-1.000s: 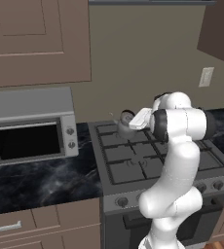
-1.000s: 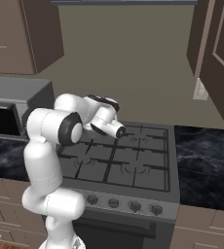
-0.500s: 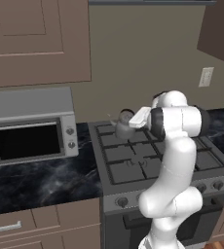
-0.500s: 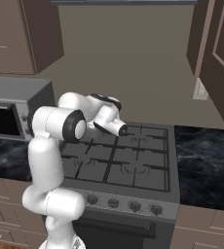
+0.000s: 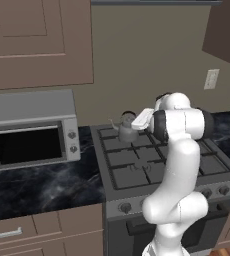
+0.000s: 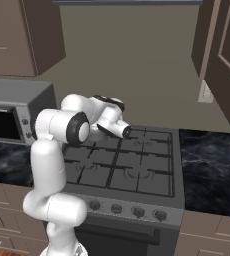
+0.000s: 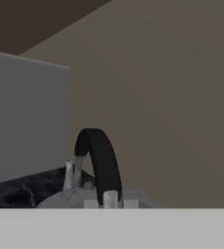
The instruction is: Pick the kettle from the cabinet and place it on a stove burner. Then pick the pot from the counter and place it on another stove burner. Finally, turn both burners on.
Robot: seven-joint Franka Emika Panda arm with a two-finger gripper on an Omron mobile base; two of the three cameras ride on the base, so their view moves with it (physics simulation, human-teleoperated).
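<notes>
One small grey metal kettle [image 5: 127,131] stands on the rear left burner grate of the range [image 5: 157,172], just beside the microwave [image 5: 32,127] on the black marble bench [image 5: 42,187]. Its rigid shell looks light if empty but smooth and rounded, so a pinch on the body would likely slip; the tall black arched handle [image 7: 100,163] is the sound place to take hold, gripped across its top so the kettle hangs level. The gripper [image 7: 109,199] sits right at that handle with its jaws almost fully together, apparently pinching the arch. The spout [image 7: 68,176] and lid knob look less trustworthy.
</notes>
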